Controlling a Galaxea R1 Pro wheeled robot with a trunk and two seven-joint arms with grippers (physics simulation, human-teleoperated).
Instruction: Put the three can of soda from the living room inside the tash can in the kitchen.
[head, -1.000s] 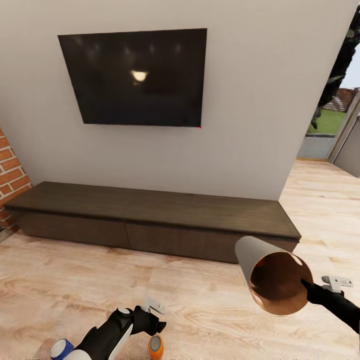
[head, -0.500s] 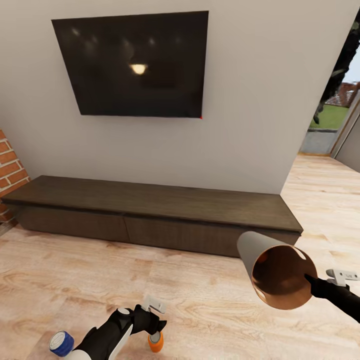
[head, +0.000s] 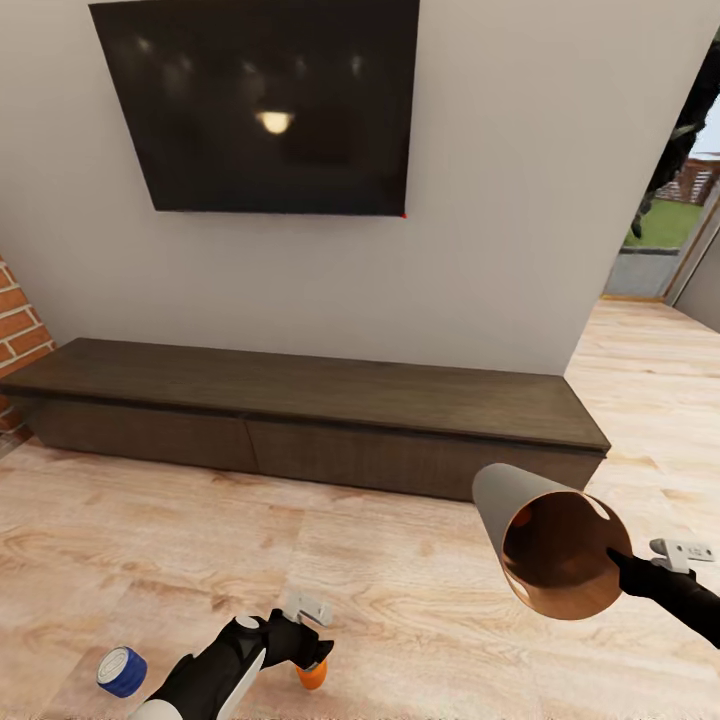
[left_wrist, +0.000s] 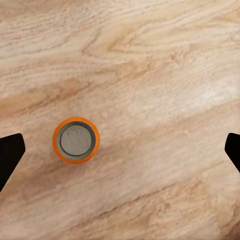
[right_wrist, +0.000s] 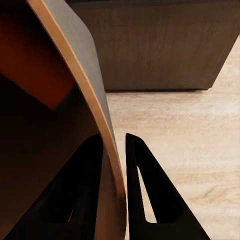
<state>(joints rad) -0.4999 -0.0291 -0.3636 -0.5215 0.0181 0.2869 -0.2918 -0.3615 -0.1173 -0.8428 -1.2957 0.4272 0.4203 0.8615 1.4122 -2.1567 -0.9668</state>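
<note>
One orange soda can (head: 313, 677) stands upright on the wood-plank floor of the living room, partly hidden under my left gripper (head: 305, 655). From the left wrist view I look straight down on the can's (left_wrist: 76, 140) grey top. The left gripper (left_wrist: 120, 152) hangs open above it, and the can sits nearer one fingertip (left_wrist: 10, 155) than the other. My right gripper (head: 612, 570) is shut on the rim of the tan trash can (head: 555, 550), which is tilted with its brown inside facing me. In the right wrist view the fingers (right_wrist: 145, 200) pinch that rim (right_wrist: 95, 110).
A long low dark cabinet (head: 300, 395) runs along the wall under a black TV (head: 260, 100). Red brick (head: 15, 320) shows at the left edge. A blue cylinder (head: 122, 670) lies on the floor left of my left arm. An opening to outdoors (head: 680, 200) is at the right.
The whole head view has shifted, so the camera moved. The orange can now sits closer under my left gripper. The trash can stays held in the right gripper.
</note>
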